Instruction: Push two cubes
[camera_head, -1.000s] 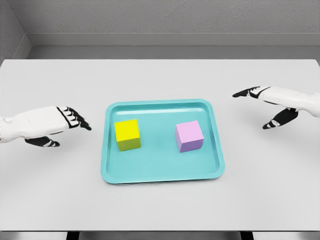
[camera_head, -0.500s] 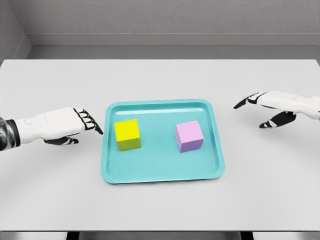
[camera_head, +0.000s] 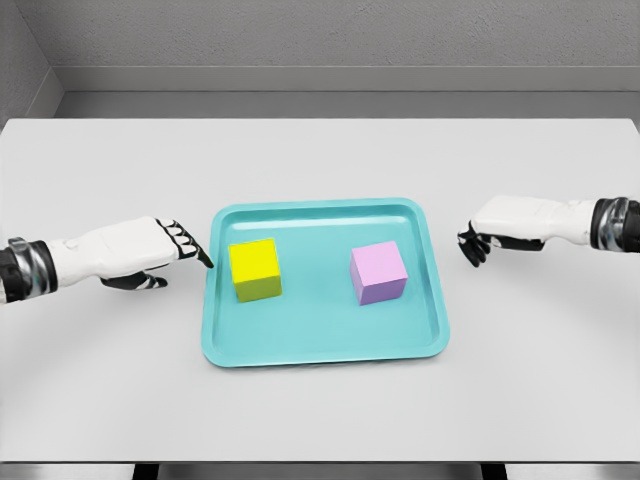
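A yellow cube (camera_head: 254, 268) sits in the left half of a teal tray (camera_head: 322, 348), and a pink cube (camera_head: 378, 272) sits in the right half. My left hand (camera_head: 188, 250) reaches in from the left with its fingers bent downward, the fingertips at the tray's left rim, a short gap from the yellow cube. My right hand (camera_head: 476, 242) hovers just right of the tray, fingers bent downward and holding nothing, clearly apart from the pink cube.
The tray lies in the middle of a wide white table (camera_head: 320, 160). A grey wall runs along the table's far edge.
The left hand has slid right up to the tray's left rim. The right hand has moved left and lower toward the tray's right side, its fingers bending down. Both cubes are unmoved.
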